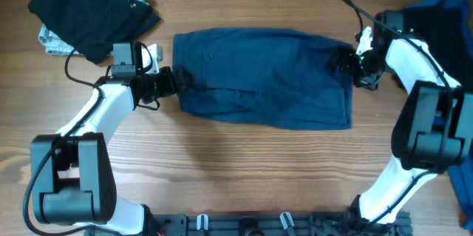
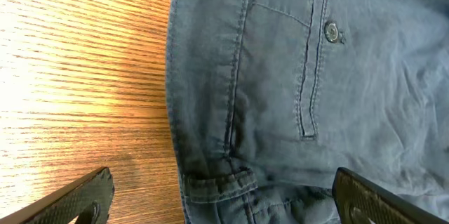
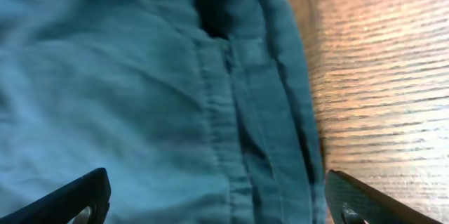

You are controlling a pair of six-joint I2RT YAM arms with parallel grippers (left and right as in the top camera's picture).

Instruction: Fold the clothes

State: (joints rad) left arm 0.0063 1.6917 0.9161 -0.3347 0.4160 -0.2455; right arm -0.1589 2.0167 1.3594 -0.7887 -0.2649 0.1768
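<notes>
Wood-grain counter (image 1: 244, 162), light brown, carries everything. Left hand (image 1: 171, 82) sits at the left short edge of the plain dark navy fabric garment (image 1: 266, 77). Its wrist view shows the fingers (image 2: 77, 197) spread wide with nothing gripped. Under them are a waistband seam, a belt loop (image 2: 217, 182) and a small metal button (image 2: 332, 33). Right hand (image 1: 347, 62) is at the opposite short edge, also gaping wide and empty. Its fingers (image 3: 74, 196) straddle a stitched hem, with bare wood just beside. Can't tell whether either hand touches the cloth.

The navy garment lies flat in the middle of the counter between the two arms, roughly rectangular, long side running left to right.

Step, as I read it: both hands are lined up at the ends to take hold for a fold, and no grasp is made yet. The next move calls for each hand to pinch its edge through all layers. One end then gets lifted and carried over toward the other, keeping the limp cloth from sagging or sliding apart.

Counts:
- Two arms, two hands.
- Four garments:
  - the navy one at centre
  - a black crumpled garment (image 1: 92, 10) at upper left
  - a pale grey-blue piece (image 1: 50, 40) poking out beneath it
  - a brighter blue garment (image 1: 447, 3) at upper right behind the right arm, partly cut off
- One button and one belt loop seen.
</notes>
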